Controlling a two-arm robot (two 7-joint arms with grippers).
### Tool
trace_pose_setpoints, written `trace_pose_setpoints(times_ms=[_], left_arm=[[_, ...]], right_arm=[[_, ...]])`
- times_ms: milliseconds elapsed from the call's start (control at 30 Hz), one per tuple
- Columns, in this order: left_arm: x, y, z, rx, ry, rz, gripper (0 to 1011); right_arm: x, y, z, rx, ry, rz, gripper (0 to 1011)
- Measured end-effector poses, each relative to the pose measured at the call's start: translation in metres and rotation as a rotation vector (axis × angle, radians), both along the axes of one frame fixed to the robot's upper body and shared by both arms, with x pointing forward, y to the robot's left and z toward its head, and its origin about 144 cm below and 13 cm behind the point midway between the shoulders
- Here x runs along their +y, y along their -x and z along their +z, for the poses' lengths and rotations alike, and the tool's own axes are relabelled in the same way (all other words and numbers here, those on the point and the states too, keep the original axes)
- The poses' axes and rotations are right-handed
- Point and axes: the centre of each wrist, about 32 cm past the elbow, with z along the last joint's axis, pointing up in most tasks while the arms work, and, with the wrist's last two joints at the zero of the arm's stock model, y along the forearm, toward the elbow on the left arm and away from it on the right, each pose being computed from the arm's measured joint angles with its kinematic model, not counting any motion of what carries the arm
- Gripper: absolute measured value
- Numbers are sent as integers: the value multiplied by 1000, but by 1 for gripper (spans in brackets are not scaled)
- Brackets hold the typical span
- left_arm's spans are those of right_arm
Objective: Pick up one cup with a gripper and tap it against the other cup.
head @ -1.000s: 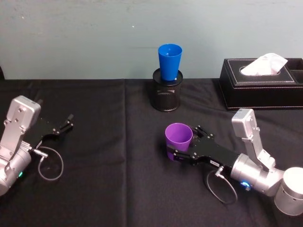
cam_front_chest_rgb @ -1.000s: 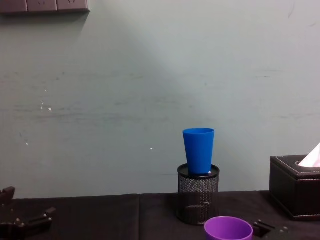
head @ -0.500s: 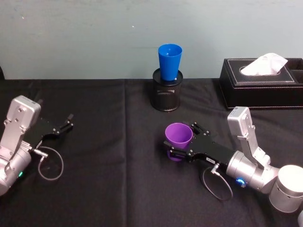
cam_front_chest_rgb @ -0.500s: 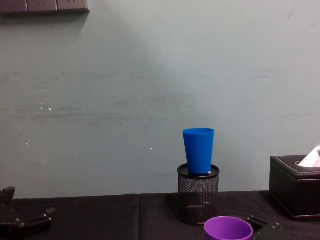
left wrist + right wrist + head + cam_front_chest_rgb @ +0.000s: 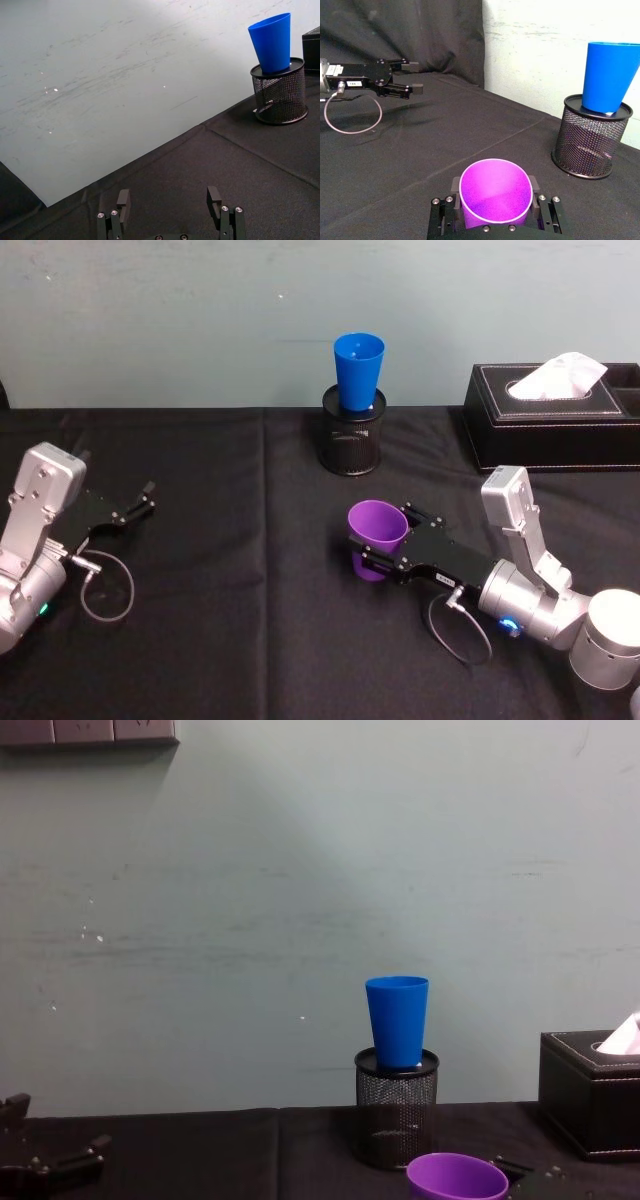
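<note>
Grasp made, my right hand (image 5: pixel 372 558) gripping the purple cup (image 5: pixel 377 525), left hand (image 5: pixel 140 503) open and idle, so next I'd lift it gently against the blue cup (image 5: pixel 359 370).

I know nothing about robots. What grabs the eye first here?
A purple cup sits clamped in the right gripper at the middle of the black table. Behind it, by the wall, a bright blue cup stands on a black mesh pen holder. The left gripper rests open at the left.
</note>
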Motion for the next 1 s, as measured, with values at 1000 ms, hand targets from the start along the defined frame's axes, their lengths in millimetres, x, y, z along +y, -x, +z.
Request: trace_pose_setpoints(times_ms=[1000], left_arm=[[0, 0, 0, 0, 0, 0, 1000]], right_arm=[[-1, -5, 85, -43, 27, 30, 726]])
